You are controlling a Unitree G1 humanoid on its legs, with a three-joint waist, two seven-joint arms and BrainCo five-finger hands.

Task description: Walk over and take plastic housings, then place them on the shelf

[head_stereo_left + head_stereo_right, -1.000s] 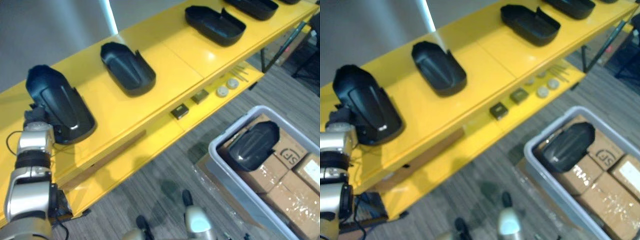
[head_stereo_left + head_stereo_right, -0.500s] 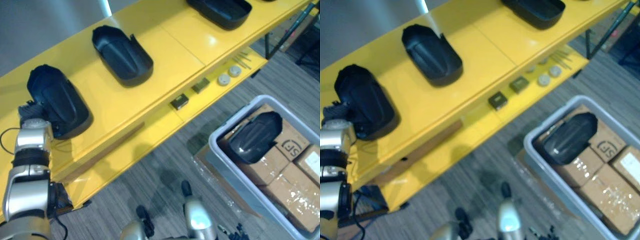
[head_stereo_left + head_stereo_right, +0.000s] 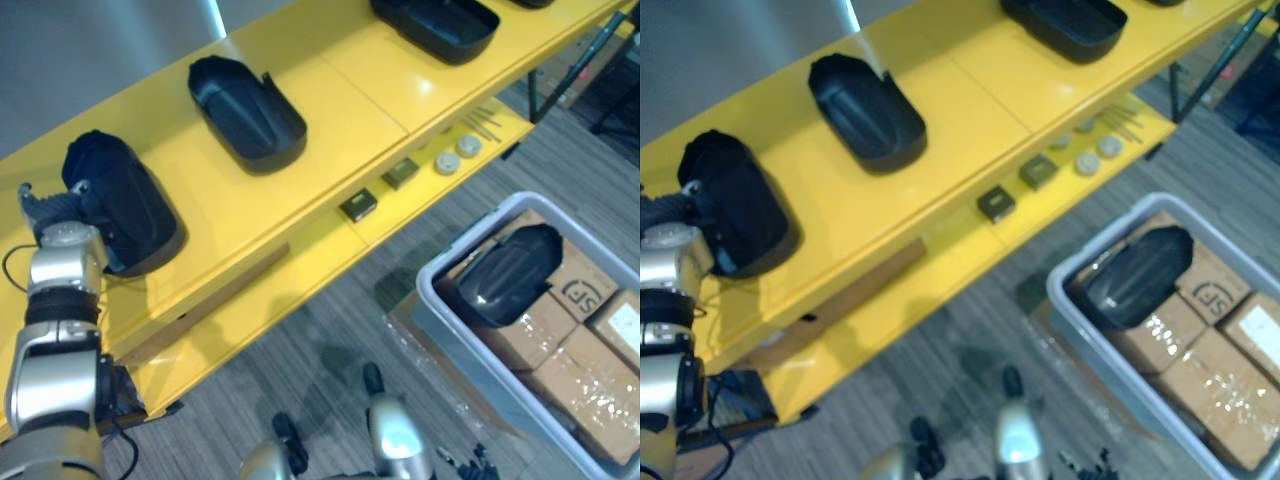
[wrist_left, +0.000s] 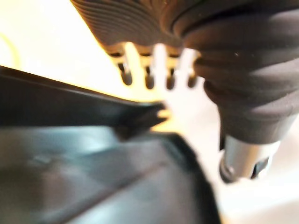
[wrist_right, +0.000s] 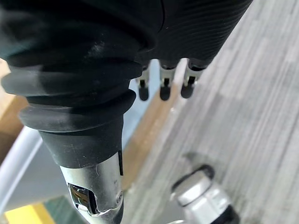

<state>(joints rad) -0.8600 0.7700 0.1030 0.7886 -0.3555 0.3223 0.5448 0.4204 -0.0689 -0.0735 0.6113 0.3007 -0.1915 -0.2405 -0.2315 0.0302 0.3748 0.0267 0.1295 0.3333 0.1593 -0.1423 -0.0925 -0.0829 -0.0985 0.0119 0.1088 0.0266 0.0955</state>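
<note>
At the left end of the long yellow shelf [image 3: 330, 90], the black plastic housing [image 3: 125, 205] sits open side up. My left hand [image 3: 48, 210] is just beside its near end with straight fingers [image 4: 148, 79] holding nothing, so I judge the clean move is drawing straight back without nudging the shell. My right hand [image 5: 164, 88] hangs slack and empty over the floor, and 1 more glossy black housing [image 3: 505, 275] lies in the grey plastic bin [image 3: 440, 320]. I cannot tell whether my fingertips touch the shelved housing's rim, and the farthest black open housing [image 3: 435, 25] is cut off by the view's edge.
</note>
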